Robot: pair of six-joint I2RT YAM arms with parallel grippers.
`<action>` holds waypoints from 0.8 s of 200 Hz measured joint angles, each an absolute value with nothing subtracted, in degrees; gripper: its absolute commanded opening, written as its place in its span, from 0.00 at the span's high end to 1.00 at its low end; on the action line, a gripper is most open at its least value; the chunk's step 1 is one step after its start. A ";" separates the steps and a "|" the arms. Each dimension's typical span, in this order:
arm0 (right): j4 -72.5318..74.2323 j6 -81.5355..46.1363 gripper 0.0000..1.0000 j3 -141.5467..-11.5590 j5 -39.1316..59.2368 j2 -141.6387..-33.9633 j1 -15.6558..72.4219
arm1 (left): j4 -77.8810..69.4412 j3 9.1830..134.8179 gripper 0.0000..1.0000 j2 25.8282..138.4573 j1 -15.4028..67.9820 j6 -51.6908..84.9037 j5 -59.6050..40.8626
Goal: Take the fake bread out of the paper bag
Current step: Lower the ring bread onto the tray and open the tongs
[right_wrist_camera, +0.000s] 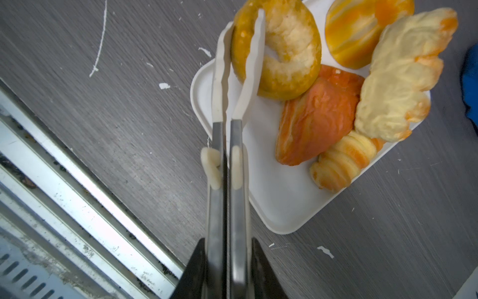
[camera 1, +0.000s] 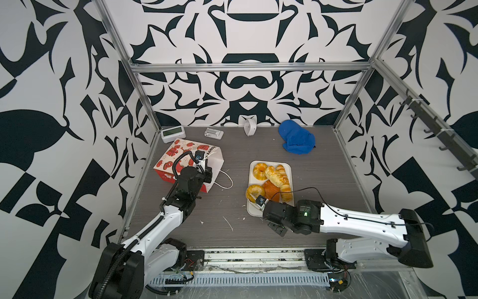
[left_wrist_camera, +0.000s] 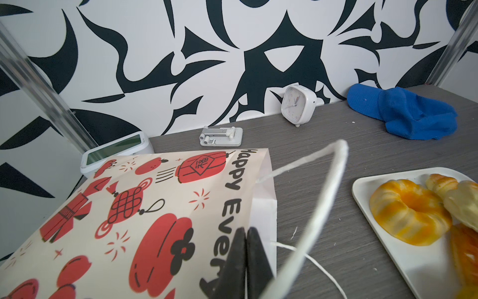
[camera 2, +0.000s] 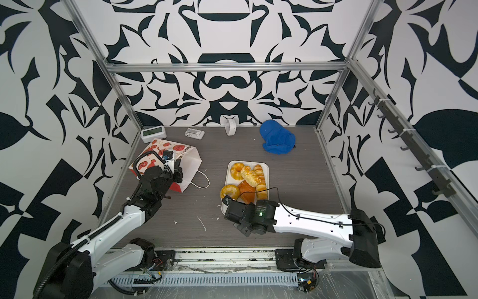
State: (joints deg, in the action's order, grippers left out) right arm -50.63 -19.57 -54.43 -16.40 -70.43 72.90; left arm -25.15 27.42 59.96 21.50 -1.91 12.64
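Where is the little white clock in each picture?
Top view: the white clock stands at the back wall, left of the blue cap.
Top view: same spot, clock left of the cap.
Left wrist: clock against the wall, between the small white stand and the cap.
Right wrist: not in it.
Shared landmark: the blue cap, only a sliver at the right wrist picture's edge.

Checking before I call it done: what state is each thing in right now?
paper bag: lying on its side, mouth facing the tray.
fake bread: five pieces out, on white tray.
tongs: tips astride one ring.
left gripper: shut at the bag's mouth.
right gripper: shut on the tongs.
clock: standing upright.
blue cap: crumpled.
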 measured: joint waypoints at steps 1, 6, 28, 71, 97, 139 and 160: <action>-50.70 -19.70 1.00 -54.43 -16.38 -70.46 73.01 | -25.17 27.42 0.93 59.96 21.50 -1.91 12.67; -50.96 -20.27 1.00 -54.39 -16.25 -70.57 73.38 | -25.34 27.40 0.93 59.96 21.50 -1.91 12.67; -51.94 -22.41 1.00 -53.80 -15.55 -70.70 74.61 | -25.96 27.24 0.93 59.96 21.50 -1.89 12.64; -52.93 -25.47 0.96 -51.94 -13.06 -70.28 75.11 | -26.87 26.63 0.93 59.96 21.50 -1.78 12.60; -53.12 -26.96 0.85 -51.57 -12.51 -68.73 75.26 | -27.03 26.59 0.93 59.96 21.50 -1.72 12.60; -53.01 -28.16 0.77 -51.55 -12.43 -65.60 75.42 | -27.20 26.55 0.93 59.94 21.50 -1.72 12.58; -52.82 -28.40 0.69 -51.55 -12.27 -64.99 75.42 | -27.22 26.46 0.93 59.94 21.50 -1.72 12.58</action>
